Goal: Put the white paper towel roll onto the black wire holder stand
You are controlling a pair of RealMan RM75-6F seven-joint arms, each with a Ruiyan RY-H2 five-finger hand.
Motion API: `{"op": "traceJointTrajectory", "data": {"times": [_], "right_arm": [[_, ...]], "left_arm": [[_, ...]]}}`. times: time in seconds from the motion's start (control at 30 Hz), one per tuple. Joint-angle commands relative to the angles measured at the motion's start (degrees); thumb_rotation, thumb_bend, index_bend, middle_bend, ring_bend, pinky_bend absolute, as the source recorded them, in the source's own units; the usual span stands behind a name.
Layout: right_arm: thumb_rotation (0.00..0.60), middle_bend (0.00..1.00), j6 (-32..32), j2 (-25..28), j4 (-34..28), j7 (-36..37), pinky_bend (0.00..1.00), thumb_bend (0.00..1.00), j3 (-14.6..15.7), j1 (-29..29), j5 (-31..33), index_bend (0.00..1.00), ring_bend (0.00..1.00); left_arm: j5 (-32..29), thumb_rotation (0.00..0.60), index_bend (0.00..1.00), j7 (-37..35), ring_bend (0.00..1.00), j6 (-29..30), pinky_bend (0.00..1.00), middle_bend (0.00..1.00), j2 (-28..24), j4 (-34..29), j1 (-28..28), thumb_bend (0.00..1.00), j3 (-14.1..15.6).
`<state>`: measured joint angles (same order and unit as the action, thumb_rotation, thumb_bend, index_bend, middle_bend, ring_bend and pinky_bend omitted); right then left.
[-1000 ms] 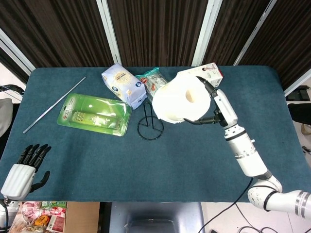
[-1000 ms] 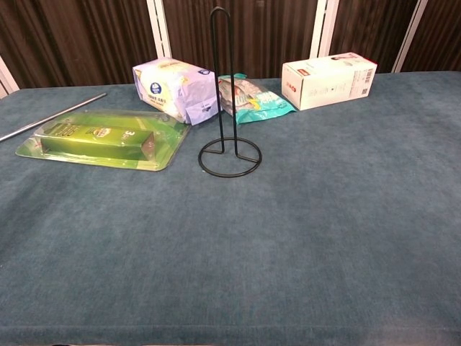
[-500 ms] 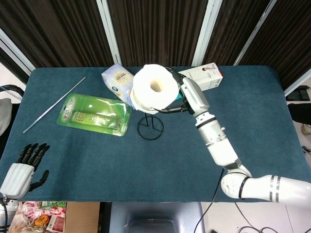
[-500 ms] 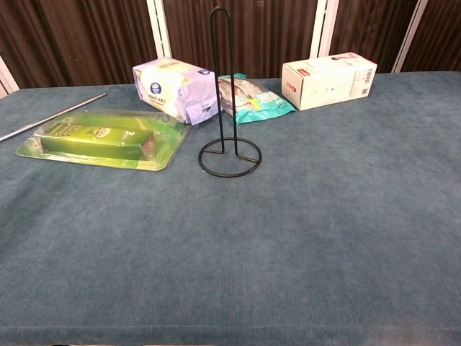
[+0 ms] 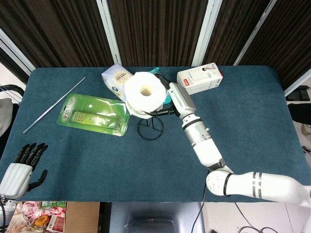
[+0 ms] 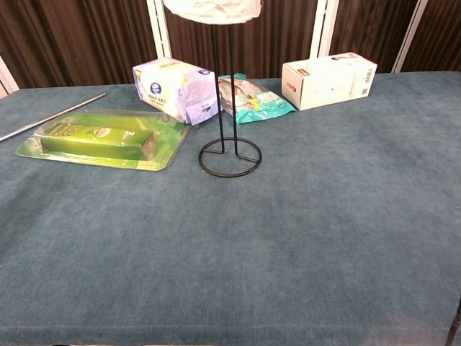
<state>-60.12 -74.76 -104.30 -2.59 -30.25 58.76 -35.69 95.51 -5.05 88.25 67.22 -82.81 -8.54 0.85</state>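
My right hand holds the white paper towel roll from its right side, above the black wire holder stand. In the chest view only the roll's underside shows at the top edge, and the top of the stand's wire post is hidden behind it. The stand's ring base rests on the cloth. My left hand hangs off the table's near left corner with its fingers apart, holding nothing.
A green blister pack, a metal rod, a light blue tissue pack and a snack bag lie left of and behind the stand. A white box sits at the back right. The table has a dark blue cloth.
My right arm has carried the roll leftward and down from the right of the stand to over its post. The roll's underside now shows in the chest view. The left hand has barely moved.
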Motion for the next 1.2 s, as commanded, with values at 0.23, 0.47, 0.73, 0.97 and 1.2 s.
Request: {"op": "traceJointTrajectory", "data": {"times": [0.23,0.47,0.73,0.97,1.2], "right_arm": [[0.600,0.67,1.50,-0.60,1.90,0.28,0.31,0.27,0.67,-0.33,1.05,0.82,0.56],[0.600,0.67,3.18,-1.32,2.75,1.67,0.31,0.27,0.79,-0.66,1.56,0.76,0.56],[0.600,0.03,6.34,0.30,2.30,2.50,0.07,0.21,1.68,-1.66,1.29,0.00,0.07],[0.600,0.00,4.74,2.03,0.35,4.06,0.00,0.17,1.57,-4.01,-2.02,0.00,0.00],[0.600,0.00,3.41,7.77,-5.52,6.03,0.00,0.17,3.61,-9.93,-10.21,0.00,0.00]], "left_arm": [[-0.05,0.600,0.00,0.30,0.02,-0.19,0.07,0.06,0.08,-0.03,-0.06,0.46,0.03],[-0.07,0.600,0.00,0.29,0.02,-0.13,0.07,0.06,0.04,-0.11,-0.03,0.46,0.04],[0.14,0.600,0.00,0.11,0.02,0.11,0.07,0.06,0.01,-0.10,-0.02,0.46,0.03],[0.36,0.600,0.00,-0.08,0.02,0.31,0.07,0.06,-0.06,-0.05,0.07,0.46,0.17],[0.83,0.600,0.00,0.12,0.02,0.80,0.07,0.06,-0.26,-0.56,0.07,0.46,0.13]]}}
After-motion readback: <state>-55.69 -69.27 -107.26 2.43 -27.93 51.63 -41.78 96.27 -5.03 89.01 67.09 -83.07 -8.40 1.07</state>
